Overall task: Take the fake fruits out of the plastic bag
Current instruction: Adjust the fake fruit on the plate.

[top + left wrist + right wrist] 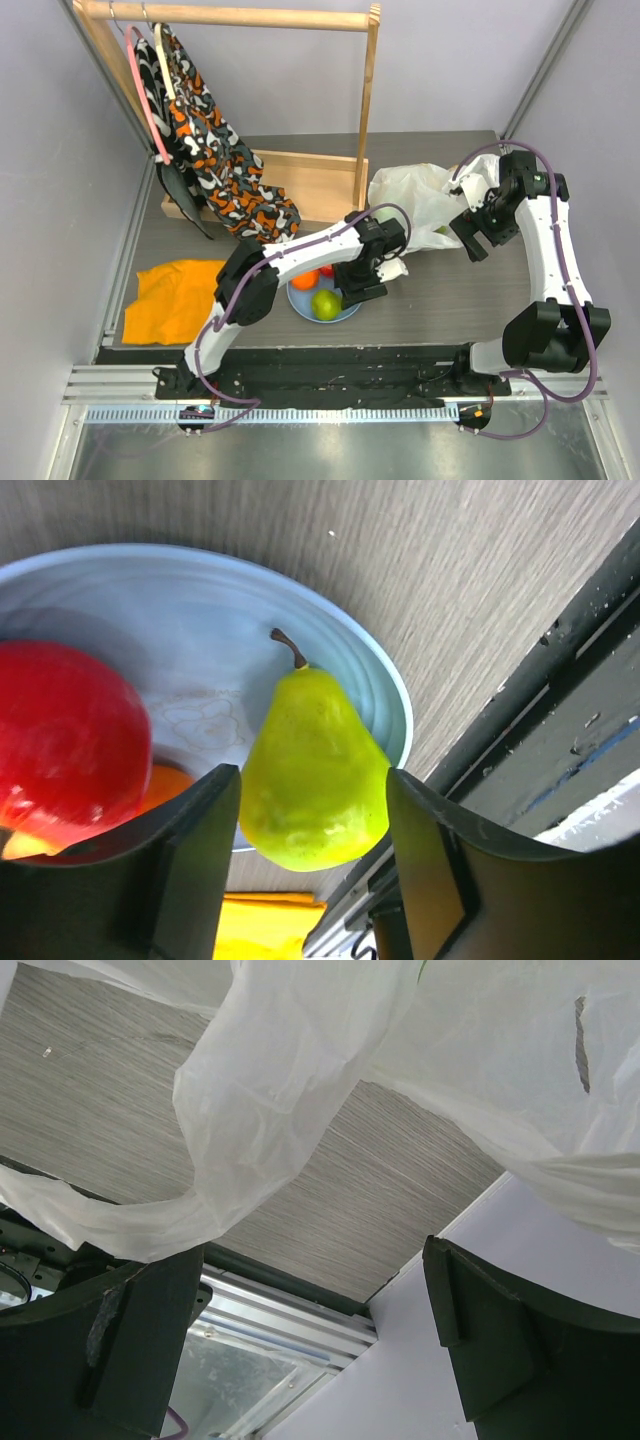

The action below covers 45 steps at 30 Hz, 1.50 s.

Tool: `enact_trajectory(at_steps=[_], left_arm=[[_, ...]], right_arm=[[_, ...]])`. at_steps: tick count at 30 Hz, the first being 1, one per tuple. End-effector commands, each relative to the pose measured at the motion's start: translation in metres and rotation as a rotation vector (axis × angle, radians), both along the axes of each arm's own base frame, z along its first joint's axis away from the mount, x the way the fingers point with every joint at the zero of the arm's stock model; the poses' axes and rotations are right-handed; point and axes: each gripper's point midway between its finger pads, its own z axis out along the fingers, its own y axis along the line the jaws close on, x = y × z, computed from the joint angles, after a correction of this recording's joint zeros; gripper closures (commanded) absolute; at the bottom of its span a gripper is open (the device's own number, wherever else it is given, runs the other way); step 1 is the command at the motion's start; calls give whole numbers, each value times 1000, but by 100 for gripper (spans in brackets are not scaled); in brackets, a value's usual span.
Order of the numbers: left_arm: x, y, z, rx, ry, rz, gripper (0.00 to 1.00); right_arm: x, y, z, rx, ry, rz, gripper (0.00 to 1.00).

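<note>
A green pear [325, 305] lies on the light-blue plate [298, 308] with an orange [305, 280] and a red apple [327, 270]. My left gripper [362, 290] hovers over the plate's right side. In the left wrist view the pear [315, 770] sits between the fingers [190, 870], with a slim gap on the right side, and rests on the plate [200, 610] beside the red apple [60, 740]. The plastic bag [420, 195] lies crumpled at the back right. My right gripper [475, 238] stands open just right of it, with the bag [300, 1080] hanging ahead of its empty jaws [315, 1290].
A folded orange cloth [175, 300] lies at the left front. A wooden rack [300, 180] with a patterned garment [215, 150] stands at the back left. The table's front edge and metal rail [560, 730] run just beyond the plate.
</note>
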Motion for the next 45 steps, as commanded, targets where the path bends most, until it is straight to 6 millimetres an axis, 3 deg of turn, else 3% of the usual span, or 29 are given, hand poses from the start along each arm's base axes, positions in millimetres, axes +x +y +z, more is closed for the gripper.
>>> enact_trajectory(at_steps=[1, 9, 14, 17, 19, 27, 28, 35, 37, 38, 40, 41, 42, 43, 45], left_arm=[[-15, 10, -2, 72, 75, -32, 33], [-13, 29, -8, 152, 29, -52, 24], [-10, 37, -20, 201, 23, -63, 25], [-9, 36, -25, 204, 22, -65, 32], [-8, 35, -24, 198, 16, -65, 38], [-17, 27, 0, 133, 54, -64, 95], [-19, 22, 5, 104, 66, -62, 100], [-17, -9, 71, -179, 3, -66, 100], [-18, -9, 71, -238, 3, -58, 100], [-13, -24, 77, -353, -5, -62, 100], [-16, -17, 83, -455, -48, -49, 100], [-2, -39, 95, -613, -128, -68, 100], [-16, -26, 97, -701, -108, -90, 100], [-1, -49, 120, -875, -212, -98, 100], [-2, -39, 119, -966, -298, -79, 100]], right_arm=[[4, -2, 10, -3, -42, -8, 0], [1, 0, 8, 4, -37, -11, 0], [3, 0, 8, 9, -33, -16, 0], [5, 0, 9, 11, -33, -17, 0], [5, 0, 9, 11, -33, -17, 0], [7, 0, 10, 12, -31, -20, 0], [7, 0, 10, 11, -31, -20, 0], [10, -1, 10, 15, -30, -38, 0], [10, 0, 9, 22, -22, -49, 0], [10, 1, 10, 24, -21, -52, 0], [12, 1, 9, 30, -16, -60, 0], [12, 2, 9, 33, -11, -65, 1], [12, 2, 9, 34, -10, -68, 0], [11, 2, 7, 35, 3, -73, 0], [9, 1, 5, 34, 20, -94, 0]])
